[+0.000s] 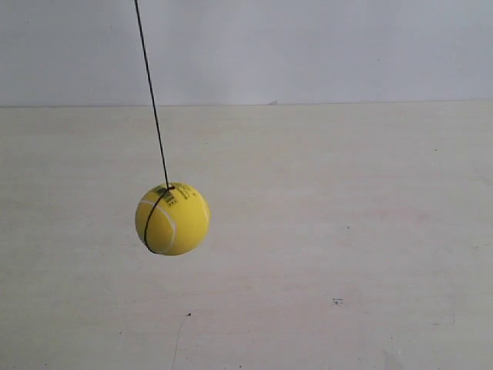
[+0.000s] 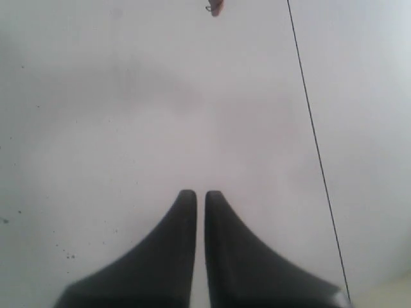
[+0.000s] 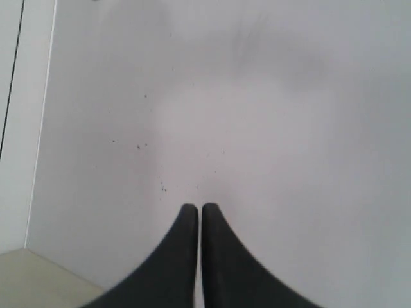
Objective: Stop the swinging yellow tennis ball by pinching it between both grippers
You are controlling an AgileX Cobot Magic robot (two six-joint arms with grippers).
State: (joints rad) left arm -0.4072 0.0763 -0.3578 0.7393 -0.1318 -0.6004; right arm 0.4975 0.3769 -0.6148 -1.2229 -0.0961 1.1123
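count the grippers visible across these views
2. The left gripper shows in the left wrist view and the right gripper in the right wrist view, both shut on nothing. Neither appears in the exterior view.

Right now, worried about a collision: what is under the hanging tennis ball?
Only bare pale surface with dark specks shows beneath the yellow tennis ball; the patch the ball covers is hidden.

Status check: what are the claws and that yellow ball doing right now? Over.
Left gripper shut, empty. Right gripper shut, empty. Yellow tennis ball hangs free on its string, untouched. Nothing seen blocking it.
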